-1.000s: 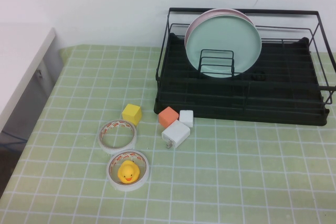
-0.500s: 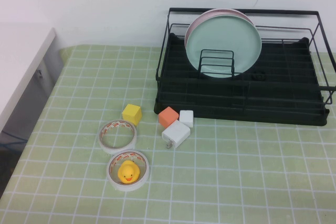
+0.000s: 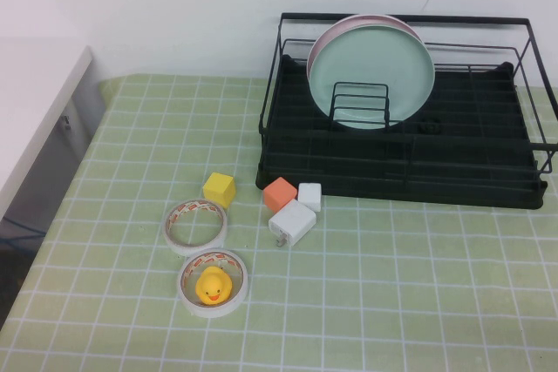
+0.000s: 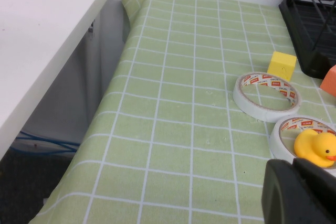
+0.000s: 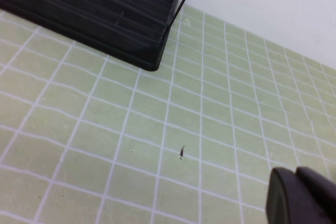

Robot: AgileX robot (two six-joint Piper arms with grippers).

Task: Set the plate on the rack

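Note:
The pale mint-green plate [image 3: 375, 58] stands upright on edge in the black wire rack [image 3: 471, 154], leaning against a pale pink plate [image 3: 366, 18] behind it. A small wire divider stands in front of its lower part. Neither arm shows in the high view. My left gripper [image 4: 294, 165] is shut and empty, raised above the table, short of the tape roll with the duck; the rack's corner [image 4: 310, 14] is far from it. My right gripper [image 5: 295, 174] is shut and empty over bare cloth, away from the rack's corner [image 5: 105, 3].
In front of the rack lie a yellow cube [image 3: 219, 189], an orange cube [image 3: 280, 193], a white cube [image 3: 309, 196] and a white charger [image 3: 293, 222]. A tape roll [image 3: 196, 226] and one holding a rubber duck [image 3: 212, 283] lie at front left. A white counter [image 3: 35, 102] borders the left.

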